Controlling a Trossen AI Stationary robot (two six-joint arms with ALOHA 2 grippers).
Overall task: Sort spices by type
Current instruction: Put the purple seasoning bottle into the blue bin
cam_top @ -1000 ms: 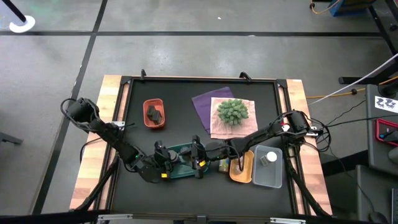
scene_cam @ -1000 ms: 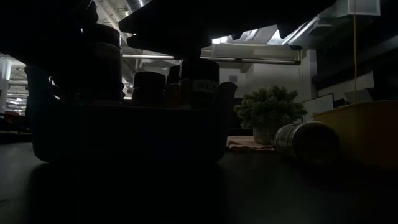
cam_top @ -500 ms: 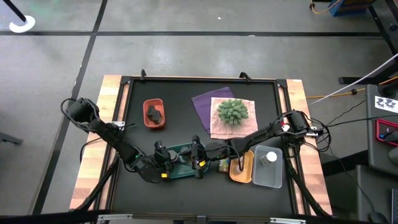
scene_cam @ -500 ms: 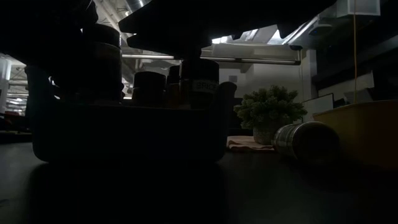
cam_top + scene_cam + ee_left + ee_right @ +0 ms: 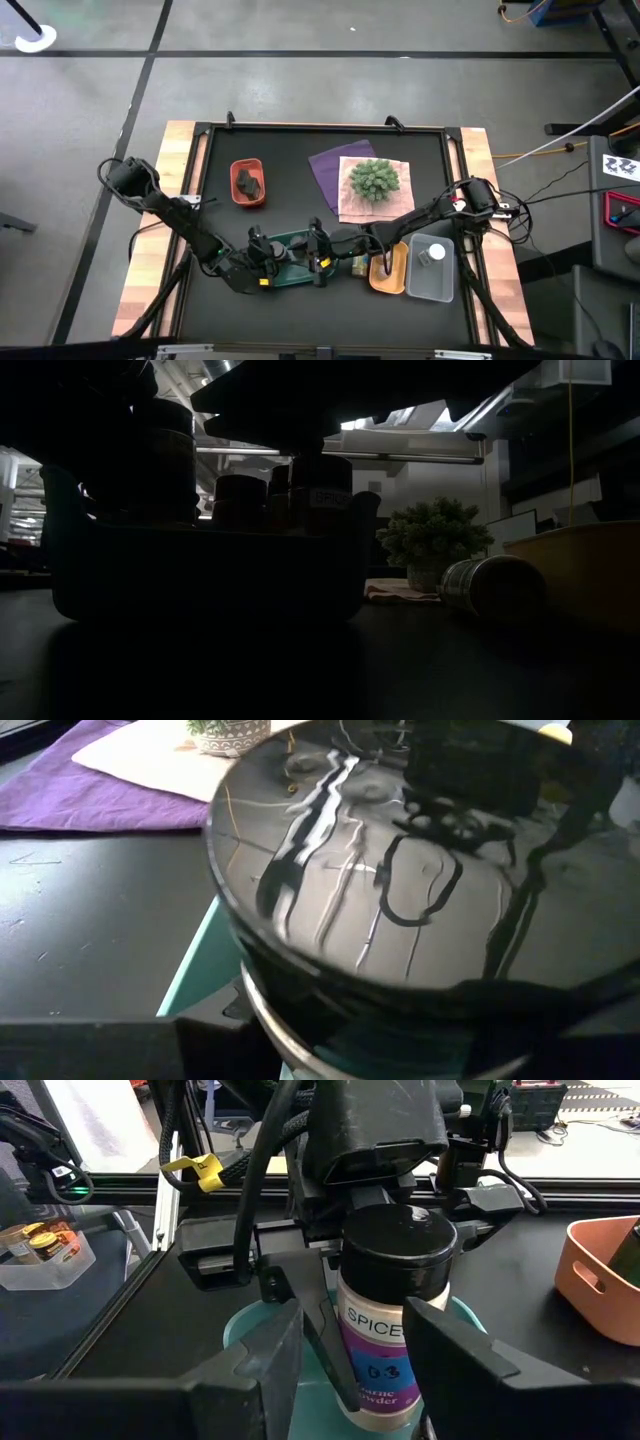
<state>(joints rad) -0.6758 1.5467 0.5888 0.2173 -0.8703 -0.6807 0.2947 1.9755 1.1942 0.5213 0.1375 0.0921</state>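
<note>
The spice jar (image 5: 395, 1330) with the dark lid stands up straight over the teal tray (image 5: 292, 238), near the front edge of the table. The left gripper (image 5: 277, 262) has its fingers pressed on the jar's two sides. The right gripper (image 5: 357, 1315) is at the same jar, with its jaws part open and the jar between them

No visible change since earlier.
</note>
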